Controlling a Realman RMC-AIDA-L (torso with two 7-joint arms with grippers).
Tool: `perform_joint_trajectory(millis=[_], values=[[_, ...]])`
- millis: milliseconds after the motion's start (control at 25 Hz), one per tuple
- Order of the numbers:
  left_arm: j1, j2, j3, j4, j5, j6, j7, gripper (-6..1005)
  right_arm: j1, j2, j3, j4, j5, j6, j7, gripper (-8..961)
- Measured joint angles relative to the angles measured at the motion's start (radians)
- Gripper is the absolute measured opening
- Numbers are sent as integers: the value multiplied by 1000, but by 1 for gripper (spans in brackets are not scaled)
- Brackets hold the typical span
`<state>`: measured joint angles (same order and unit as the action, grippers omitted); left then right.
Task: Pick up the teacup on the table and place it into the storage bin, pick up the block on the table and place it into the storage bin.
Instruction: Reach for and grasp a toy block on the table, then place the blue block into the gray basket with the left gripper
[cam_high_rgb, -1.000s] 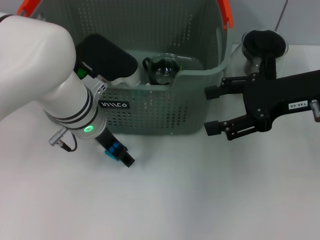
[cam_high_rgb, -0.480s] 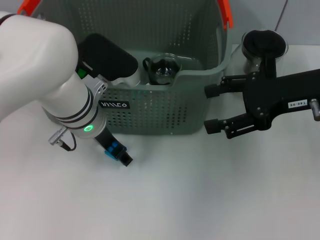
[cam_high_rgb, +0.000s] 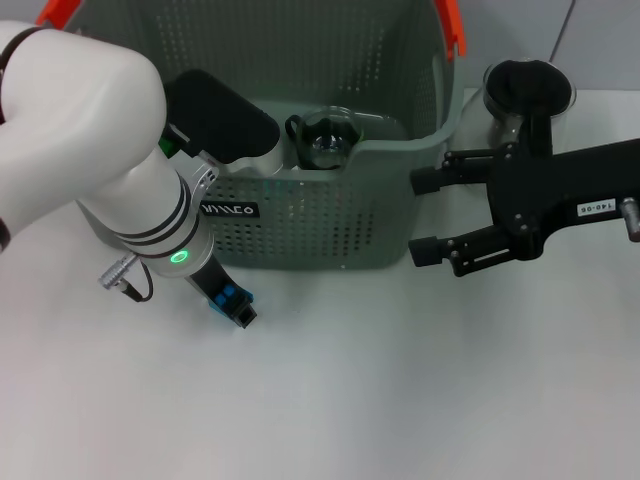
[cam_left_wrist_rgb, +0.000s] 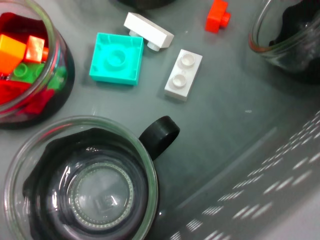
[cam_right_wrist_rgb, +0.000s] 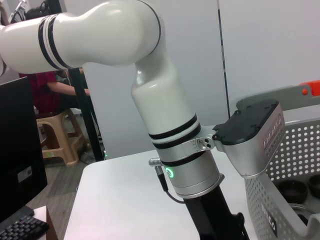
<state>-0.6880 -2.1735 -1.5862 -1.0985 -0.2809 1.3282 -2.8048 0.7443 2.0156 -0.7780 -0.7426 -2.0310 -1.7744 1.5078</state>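
The left arm reaches down in front of the near wall of the storage bin (cam_high_rgb: 330, 215), its gripper at the table beside a blue block, though whether its fingers are spread or closed I cannot tell. Its wrist camera looks straight down into the bin at the teacup (cam_left_wrist_rgb: 82, 187), a clear glass cup with a black handle, standing upright on the bin floor. Near the cup lie loose blocks: a teal square block (cam_left_wrist_rgb: 116, 58), a white two-stud block (cam_left_wrist_rgb: 183, 74), another white block (cam_left_wrist_rgb: 148, 31) and a small red block (cam_left_wrist_rgb: 217, 14). A glass jar of coloured blocks (cam_left_wrist_rgb: 25, 65) stands just beside the cup.

The right gripper (cam_high_rgb: 428, 217) hangs outside the bin's right wall with its jaws spread and nothing between them. By my judgement the cup is already delivered, inside the bin, and a block remains to be settled.
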Motion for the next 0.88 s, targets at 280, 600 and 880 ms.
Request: perform_joint_trajectory(millis=[280, 600, 880], values=[[-5, 0, -5, -15, -9, 25, -1, 487, -4, 2, 3, -6, 1, 0, -1, 944], [31, 3, -68, -211, -37, 264, 54, 423, -5, 2, 12, -8, 3, -4, -3, 945], [16, 9, -480, -413, -342, 627, 217, 404, 1, -1, 17, -9, 9, -12, -10, 944]])
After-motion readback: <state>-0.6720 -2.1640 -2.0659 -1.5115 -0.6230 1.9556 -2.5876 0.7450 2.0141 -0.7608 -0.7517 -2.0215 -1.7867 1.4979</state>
